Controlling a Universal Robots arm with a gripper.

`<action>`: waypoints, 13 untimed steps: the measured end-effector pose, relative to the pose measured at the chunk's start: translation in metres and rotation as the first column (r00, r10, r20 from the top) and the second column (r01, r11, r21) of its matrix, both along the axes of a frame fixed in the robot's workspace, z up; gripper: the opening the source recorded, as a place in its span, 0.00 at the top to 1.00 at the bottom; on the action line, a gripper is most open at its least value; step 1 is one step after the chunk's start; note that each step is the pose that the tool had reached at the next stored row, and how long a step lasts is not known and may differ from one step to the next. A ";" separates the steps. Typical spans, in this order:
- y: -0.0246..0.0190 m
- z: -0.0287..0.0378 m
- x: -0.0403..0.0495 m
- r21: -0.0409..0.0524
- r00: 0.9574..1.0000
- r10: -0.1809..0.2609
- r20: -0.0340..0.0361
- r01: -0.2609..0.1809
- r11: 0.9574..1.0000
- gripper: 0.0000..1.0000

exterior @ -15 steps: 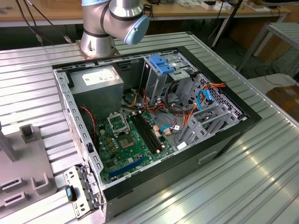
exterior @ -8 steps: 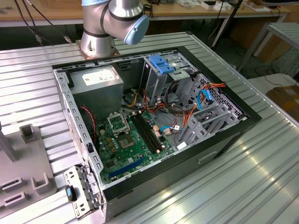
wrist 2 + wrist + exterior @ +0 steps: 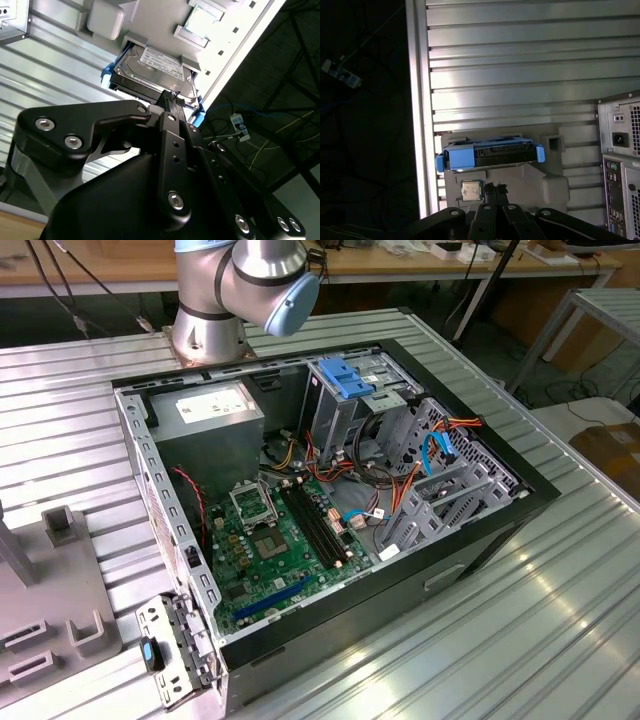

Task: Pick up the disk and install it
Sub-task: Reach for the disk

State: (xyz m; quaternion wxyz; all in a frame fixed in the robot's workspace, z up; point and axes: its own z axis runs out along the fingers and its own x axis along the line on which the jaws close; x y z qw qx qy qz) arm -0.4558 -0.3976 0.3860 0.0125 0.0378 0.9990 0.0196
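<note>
My pincer (image 3: 495, 188) hovered nearly closed and holding nothing, just short of the disk (image 3: 492, 154) — dark, blue-railed, seated in a gray holder (image 3: 540, 187) on the ribbed metal surface (image 3: 520, 55).

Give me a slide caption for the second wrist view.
Gripper close to the disk, which sits in its blue carrier in a grey holder on the ribbed metal table.

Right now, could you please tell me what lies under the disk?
The disk sits in a grey holder on the ribbed metal table. The holder's surface directly beneath the disk is covered.
</note>
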 end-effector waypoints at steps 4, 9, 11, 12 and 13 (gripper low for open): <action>0.0001 -0.0001 0.0000 0.000 1.000 0.000 -0.009 0.000 1.000 0.89; -0.0003 -0.0002 -0.0005 0.000 1.000 0.000 -0.028 0.000 1.000 0.89; -0.0009 -0.0003 -0.0009 0.000 1.000 0.000 -0.028 0.000 1.000 0.89; -0.0013 -0.0005 -0.0018 0.000 1.000 0.000 -0.028 0.000 1.000 0.89; -0.0016 -0.0012 -0.0046 0.000 1.000 0.000 -0.027 0.000 1.000 0.89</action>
